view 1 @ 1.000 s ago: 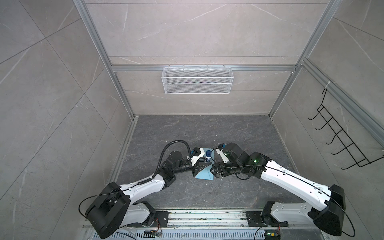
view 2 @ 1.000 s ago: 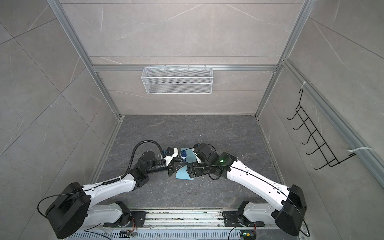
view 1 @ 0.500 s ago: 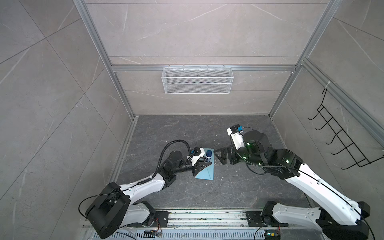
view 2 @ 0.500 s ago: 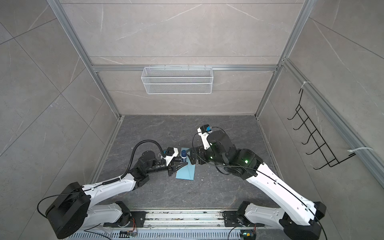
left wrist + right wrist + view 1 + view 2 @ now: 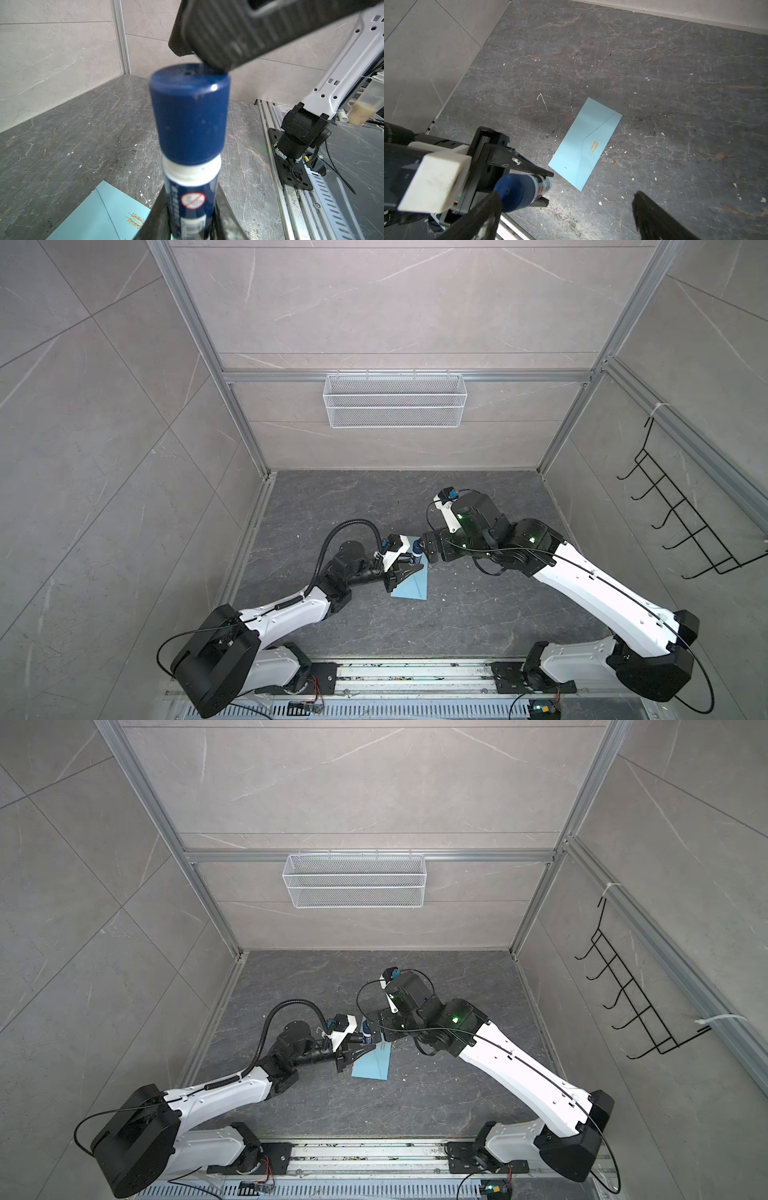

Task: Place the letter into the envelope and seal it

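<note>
A light blue paper envelope [image 5: 413, 589] lies flat on the dark grey stone table [image 5: 457, 614], just below the middle of both top views, flap folded down. Right above it the left jaws squeeze a dark blue glue stick [image 5: 416, 551], and the right jaws stand wide open beside its cap, holding nothing.
</note>
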You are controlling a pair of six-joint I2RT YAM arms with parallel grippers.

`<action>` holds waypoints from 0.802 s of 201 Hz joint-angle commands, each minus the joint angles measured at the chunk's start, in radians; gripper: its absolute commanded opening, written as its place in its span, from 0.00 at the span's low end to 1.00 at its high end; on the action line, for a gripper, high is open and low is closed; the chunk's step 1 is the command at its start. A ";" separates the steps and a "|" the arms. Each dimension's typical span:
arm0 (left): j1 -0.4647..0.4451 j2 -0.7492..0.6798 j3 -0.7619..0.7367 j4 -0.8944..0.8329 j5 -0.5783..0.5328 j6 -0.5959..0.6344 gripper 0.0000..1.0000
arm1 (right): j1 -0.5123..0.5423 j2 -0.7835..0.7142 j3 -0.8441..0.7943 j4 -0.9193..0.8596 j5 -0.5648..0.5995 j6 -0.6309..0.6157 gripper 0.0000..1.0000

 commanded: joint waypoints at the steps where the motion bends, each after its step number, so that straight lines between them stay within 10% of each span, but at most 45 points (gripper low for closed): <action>1: -0.001 -0.030 0.034 0.042 0.029 0.014 0.00 | -0.004 0.006 0.024 -0.031 0.024 -0.019 0.99; 161: 0.001 -0.043 0.015 0.084 0.003 0.008 0.00 | -0.015 0.059 -0.083 -0.041 0.011 -0.005 0.95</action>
